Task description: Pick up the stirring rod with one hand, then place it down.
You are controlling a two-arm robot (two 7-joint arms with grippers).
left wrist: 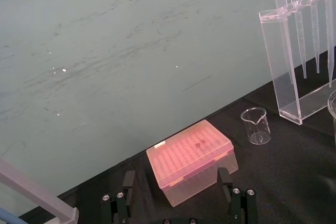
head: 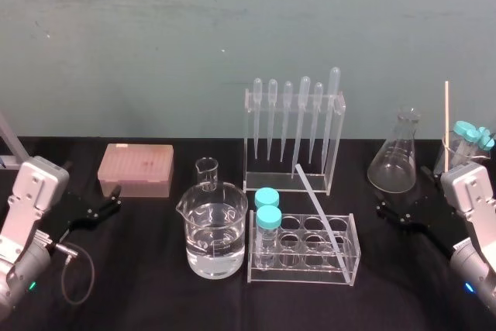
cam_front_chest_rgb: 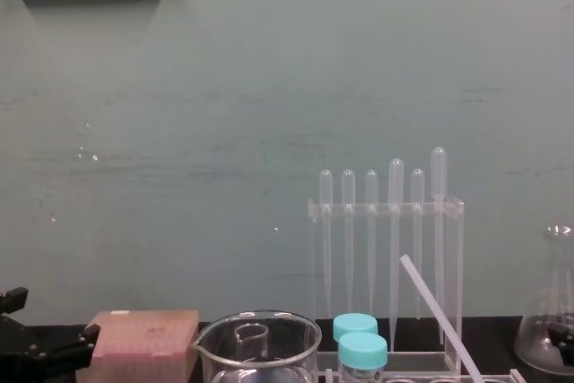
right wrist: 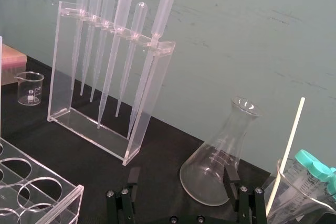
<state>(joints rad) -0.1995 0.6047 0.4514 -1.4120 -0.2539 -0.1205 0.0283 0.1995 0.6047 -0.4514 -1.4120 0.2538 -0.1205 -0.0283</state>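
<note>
The stirring rod (head: 319,208) is a thin translucent-white stick lying slanted across the clear test tube rack (head: 353,260), its far end sticking up in front of the pipette rack (head: 294,141). In the chest view the stirring rod (cam_front_chest_rgb: 439,311) rises at an angle in front of the pipettes. My right gripper (head: 395,211) hovers open to the right of the tube rack, apart from the rod; its fingers (right wrist: 229,176) point toward the flask. At the far left, my left gripper (head: 105,205) is open beside the pink box, its fingers (left wrist: 128,182) holding nothing.
A pink tip box (head: 136,170) sits at the back left. A large beaker of water (head: 213,230) and a small beaker (head: 207,172) stand left of the tube rack, which holds two teal-capped tubes (head: 267,218). A conical flask (head: 397,156) and a beaker with a stick (head: 446,114) stand right.
</note>
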